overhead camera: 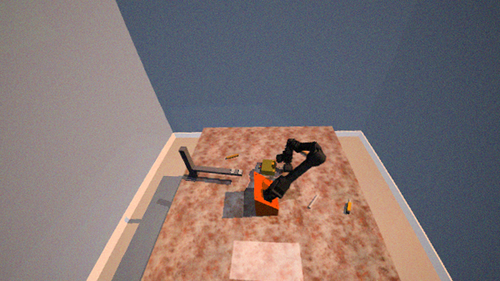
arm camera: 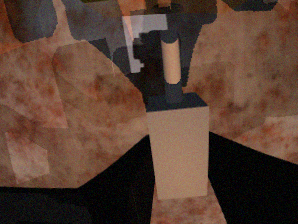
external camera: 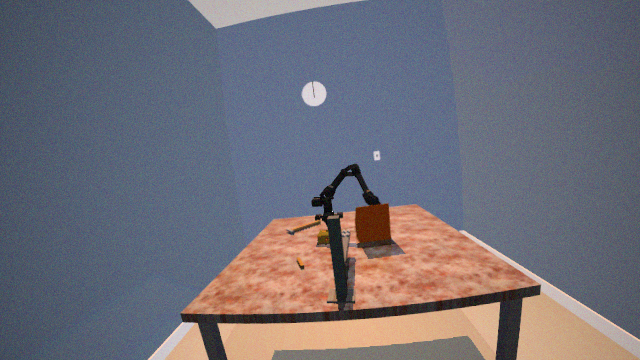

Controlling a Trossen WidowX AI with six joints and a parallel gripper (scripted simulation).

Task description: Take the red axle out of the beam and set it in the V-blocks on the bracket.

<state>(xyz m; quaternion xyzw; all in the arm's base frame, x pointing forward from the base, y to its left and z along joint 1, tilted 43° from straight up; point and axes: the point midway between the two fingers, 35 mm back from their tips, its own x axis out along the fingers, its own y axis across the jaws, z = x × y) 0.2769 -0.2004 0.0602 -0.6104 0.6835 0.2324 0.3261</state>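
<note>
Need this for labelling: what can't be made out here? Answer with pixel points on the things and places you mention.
- Top: the pale block (arm camera: 178,152) in the hand (overhead camera: 287,168) (external camera: 327,216) (arm camera: 176,139), too small.
- Exterior: the olive block's (overhead camera: 268,168) (external camera: 322,237) right edge, behind the upright post (overhead camera: 186,160) (external camera: 337,260).
- Exterior: the wall clock's (external camera: 314,94) time, too small.

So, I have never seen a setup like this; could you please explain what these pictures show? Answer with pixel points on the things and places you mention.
The machine is one black jointed arm (overhead camera: 303,169) (external camera: 341,184), mounted by an orange block (overhead camera: 266,209) (external camera: 373,225). The top picture looks down on the table; the exterior one looks across it from the side; the wrist one looks out past the gripper (overhead camera: 287,168) (external camera: 328,217) (arm camera: 178,150). On the table are an olive block (overhead camera: 268,167) (external camera: 323,238), a dark upright post (overhead camera: 184,155) (external camera: 337,260) and a small orange piece (overhead camera: 232,156) (external camera: 300,263). The gripper holds a pale block (arm camera: 177,165); I cannot tell whether it belongs to the axle.
</note>
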